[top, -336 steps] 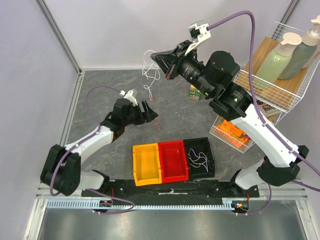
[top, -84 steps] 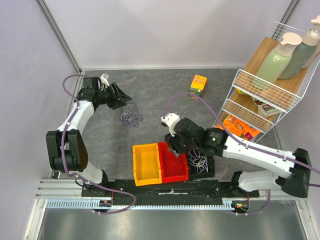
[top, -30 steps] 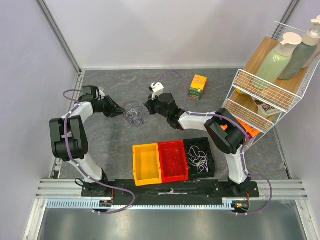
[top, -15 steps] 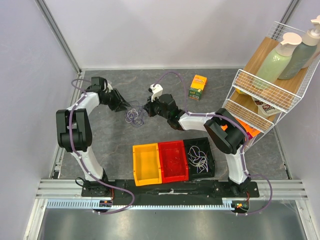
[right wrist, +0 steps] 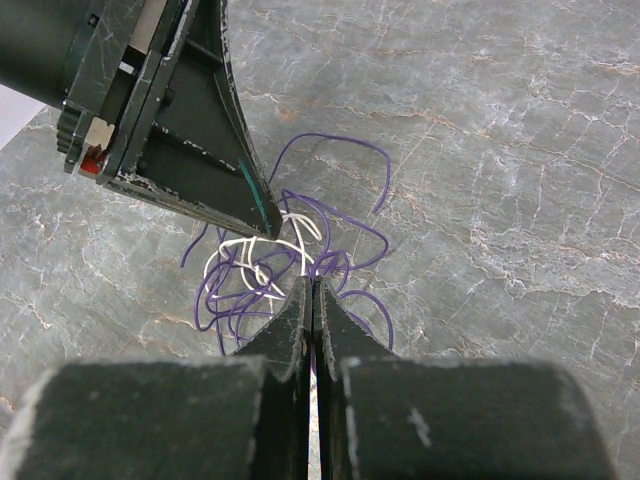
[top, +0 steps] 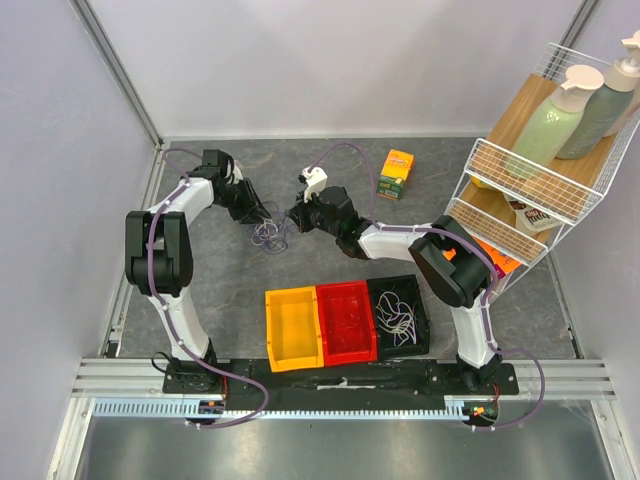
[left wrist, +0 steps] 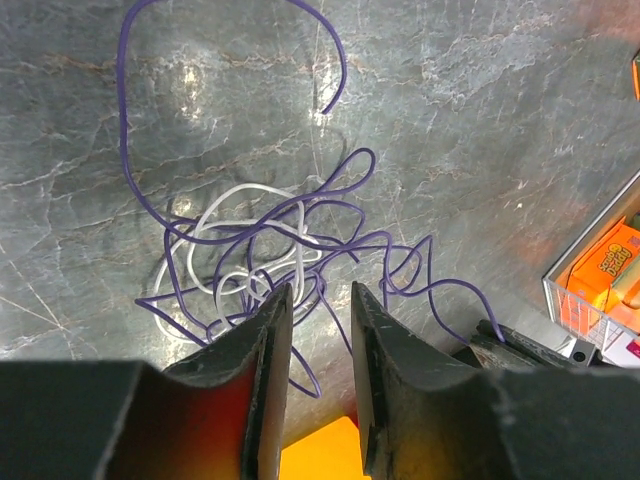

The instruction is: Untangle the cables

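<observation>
Tangle (top: 268, 232) of purple cable (left wrist: 123, 100) and white cable (left wrist: 245, 188) lies on the bench (left wrist: 500, 120), between the two arms.

Right fingers (right wrist: 301, 300) are closed. A purple strand runs to their tip and looks pinched.

Left fingers (left wrist: 278, 300) are part open, tips at the knot's edge, nothing clamped.

Step, as judged: part white from purple.
- Close left on the white loop alone.
- Use right as the anchor.
- Draw apart slowly and low.
- Stop if the knot tightens.

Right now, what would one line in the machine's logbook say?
left hand: open over purple cable | right hand: shut on purple cable | white cable: entwined with purple
</observation>
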Available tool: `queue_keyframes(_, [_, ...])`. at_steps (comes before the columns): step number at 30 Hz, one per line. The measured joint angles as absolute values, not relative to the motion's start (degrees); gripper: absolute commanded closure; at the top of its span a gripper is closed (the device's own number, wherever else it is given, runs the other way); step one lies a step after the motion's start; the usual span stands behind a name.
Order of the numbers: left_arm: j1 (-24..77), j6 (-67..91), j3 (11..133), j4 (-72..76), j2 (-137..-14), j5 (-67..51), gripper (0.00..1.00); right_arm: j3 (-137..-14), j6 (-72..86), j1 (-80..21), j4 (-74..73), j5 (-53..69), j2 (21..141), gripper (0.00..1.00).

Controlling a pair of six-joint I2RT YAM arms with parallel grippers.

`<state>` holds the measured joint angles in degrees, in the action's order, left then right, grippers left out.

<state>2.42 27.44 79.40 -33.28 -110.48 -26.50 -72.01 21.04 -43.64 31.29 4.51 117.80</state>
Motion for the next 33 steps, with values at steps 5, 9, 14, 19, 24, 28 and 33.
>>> queue_keyframes(5, [2.3, 27.2, 79.1, -34.3, -110.5, -25.8, 0.6, -71.6, 21.0, -43.6, 31.7, 4.7, 117.8, 1.0])
queue_keyframes(9, [2.2, 26.9, 79.0, -34.5, -110.5, -25.4, 0.56, -71.5, 21.0, -43.5, 32.0, 4.7, 117.8, 1.0])
queue_keyframes(14, [2.2, 26.5, 79.0, -35.0, -110.5, -24.0, 0.56, -71.4, 21.0, -43.2, 32.2, 4.7, 117.8, 1.0])
queue_keyframes(19, [2.2, 26.3, 79.0, -35.5, -110.5, -24.0, 0.71, -71.4, 21.0, -43.2, 32.4, 4.7, 117.8, 1.0])
queue_keyframes(24, [2.2, 26.1, 78.8, -35.4, -110.8, -24.1, 0.82, -71.4, 21.1, -43.1, 32.5, 5.3, 117.8, 1.0])
queue_keyframes(28, [2.4, 26.1, 78.7, -35.4, -111.1, -24.0, 0.76, -71.4, 21.3, -43.0, 32.6, 5.7, 117.8, 1.0])
queue_keyframes(33, [3.0, 26.1, 78.7, -35.4, -111.1, -23.4, 0.83, -71.3, 21.5, -43.0, 32.6, 5.9, 117.8, 1.0])
